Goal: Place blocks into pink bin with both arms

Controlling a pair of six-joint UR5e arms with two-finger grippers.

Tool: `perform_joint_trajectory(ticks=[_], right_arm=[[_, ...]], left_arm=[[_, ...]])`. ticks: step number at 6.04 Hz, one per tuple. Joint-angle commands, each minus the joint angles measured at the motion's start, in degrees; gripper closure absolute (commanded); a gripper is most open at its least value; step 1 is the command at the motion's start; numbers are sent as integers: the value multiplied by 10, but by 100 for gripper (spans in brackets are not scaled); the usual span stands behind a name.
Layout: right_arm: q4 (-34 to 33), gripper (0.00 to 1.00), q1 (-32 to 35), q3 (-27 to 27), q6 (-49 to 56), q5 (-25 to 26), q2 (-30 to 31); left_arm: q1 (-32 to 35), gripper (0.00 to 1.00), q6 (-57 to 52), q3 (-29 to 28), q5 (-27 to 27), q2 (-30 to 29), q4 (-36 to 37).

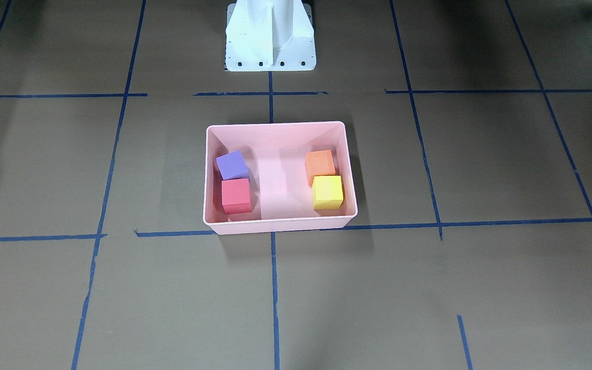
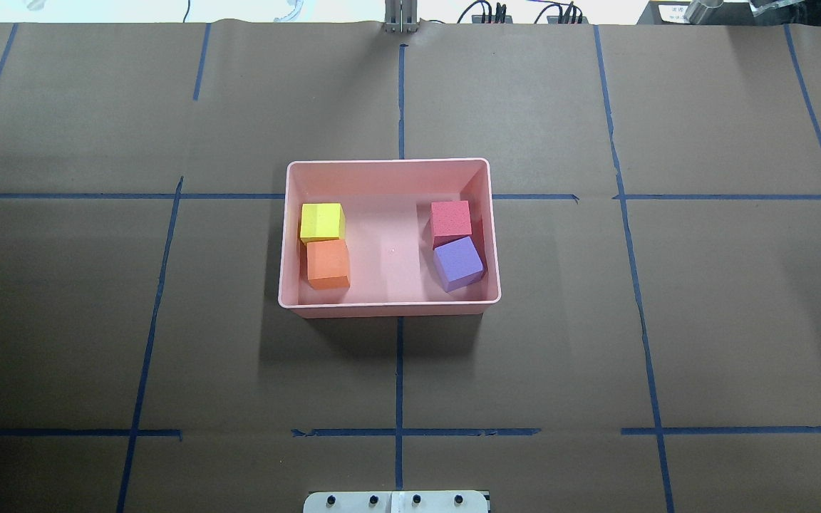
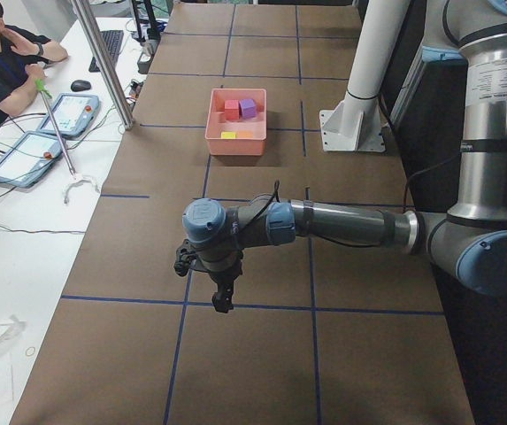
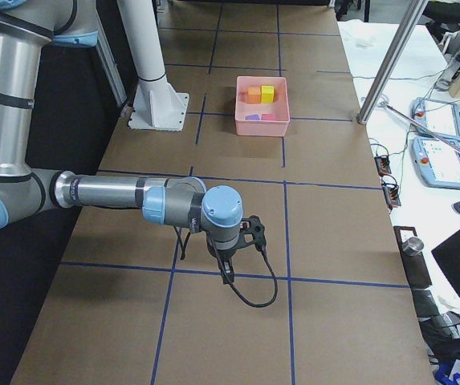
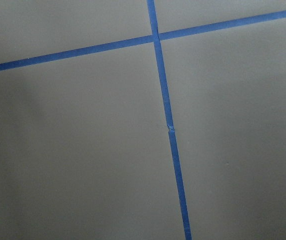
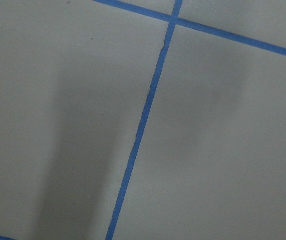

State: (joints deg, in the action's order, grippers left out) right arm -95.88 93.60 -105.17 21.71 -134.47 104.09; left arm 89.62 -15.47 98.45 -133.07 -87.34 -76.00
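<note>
The pink bin (image 2: 389, 308) sits mid-table and shows in the front view too (image 1: 278, 225). Inside it lie the yellow-green block (image 2: 322, 221), the orange block (image 2: 328, 263), the red block (image 2: 451, 220) and the purple block (image 2: 458, 263). In the front view, purple (image 1: 232, 164) and red (image 1: 236, 195) lie at the bin's left, orange (image 1: 320, 165) and yellow-green (image 1: 327, 191) at its right. My left gripper (image 3: 220, 299) hangs over bare table far from the bin, seen only in the left side view. My right gripper (image 4: 225, 271) does likewise in the right side view. I cannot tell whether either is open.
The white pedestal base (image 1: 270, 38) stands behind the bin. Brown paper with blue tape lines (image 2: 400, 370) covers the table. A person sits at a side desk (image 3: 5, 71) with tablets (image 3: 63, 111). Both wrist views show only paper and tape.
</note>
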Motion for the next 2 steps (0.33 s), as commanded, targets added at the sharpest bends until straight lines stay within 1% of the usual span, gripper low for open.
perform_joint_trajectory(ticks=[1, 2], right_arm=[[0, 0, 0, 1, 0, 1, 0], [1, 0, 0, 0, 0, 0, 0]], left_arm=[[-1, 0, 0, -1, 0, 0, 1], [-1, 0, 0, 1, 0, 1, 1]])
